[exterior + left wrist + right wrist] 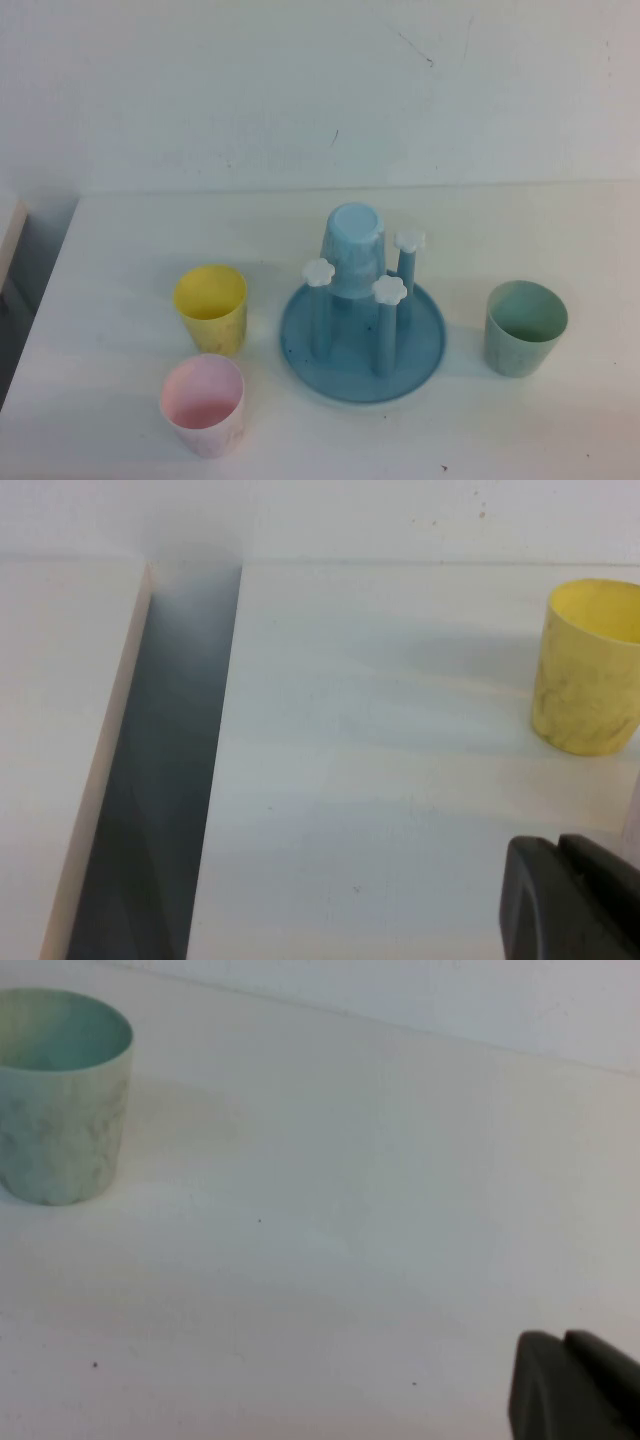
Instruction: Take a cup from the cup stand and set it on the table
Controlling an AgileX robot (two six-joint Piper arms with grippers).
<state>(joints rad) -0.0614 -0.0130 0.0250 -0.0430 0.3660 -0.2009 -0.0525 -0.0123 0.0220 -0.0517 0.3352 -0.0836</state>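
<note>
White bench [520, 430] fills my feed, carrying the cup stand [362, 345] with the cup [352, 250] upturned on a rear peg, while my left gripper [570, 900] and right gripper [575, 1385] barely show, grip unreadable.

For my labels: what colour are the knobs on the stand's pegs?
White knobs, clearest in the high view.

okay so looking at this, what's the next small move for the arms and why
Probably bring the right gripper, high over bare table past the green cup, toward the blue cup sitting upside down on a peg of the cup stand. The left gripper sits by the yellow cup.
</note>
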